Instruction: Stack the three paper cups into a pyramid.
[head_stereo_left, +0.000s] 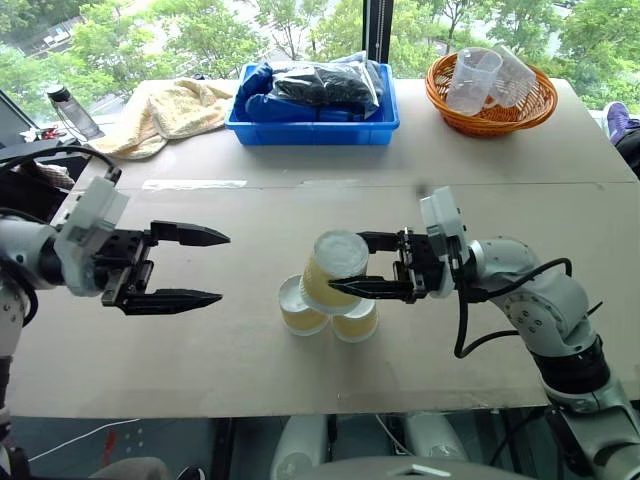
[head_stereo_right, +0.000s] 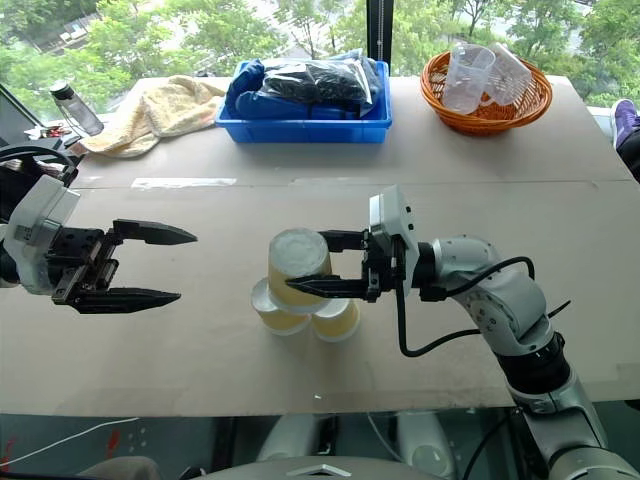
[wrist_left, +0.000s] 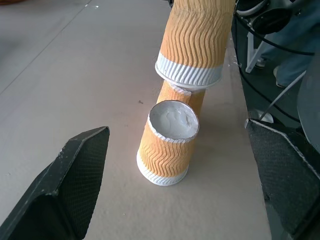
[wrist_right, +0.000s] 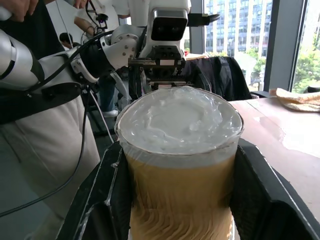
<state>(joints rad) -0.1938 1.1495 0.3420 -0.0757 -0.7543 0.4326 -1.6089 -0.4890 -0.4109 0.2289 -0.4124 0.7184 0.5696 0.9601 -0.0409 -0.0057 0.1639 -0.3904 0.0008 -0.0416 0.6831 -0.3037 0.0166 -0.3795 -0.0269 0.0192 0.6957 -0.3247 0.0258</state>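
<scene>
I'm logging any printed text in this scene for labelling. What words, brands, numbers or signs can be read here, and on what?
None can be read.
The three paper cups: ribbed sides, white rims and bases, no print.
The blue bin and orange basket: no label visible.
The bottle at the table's far left corner: too small to tell.
The right gripper, holding the top cup: no marking legible.

Pale counter (head_stereo_left: 250, 400), tape strip (head_stereo_left: 194, 184) near its far left. Along the far edge: blue bin (head_stereo_left: 312, 128) stuffed with dark bagged items (head_stereo_left: 322, 82), orange wicker basket (head_stereo_left: 490, 112) holding clear plastic cups (head_stereo_left: 472, 78), cream towel (head_stereo_left: 165, 112) crumpled beside the bin, bottle (head_stereo_left: 70, 108) at the far-left corner. Trees outside the window. Right wrist view: person in a white shirt (wrist_right: 112, 10) standing behind.
</scene>
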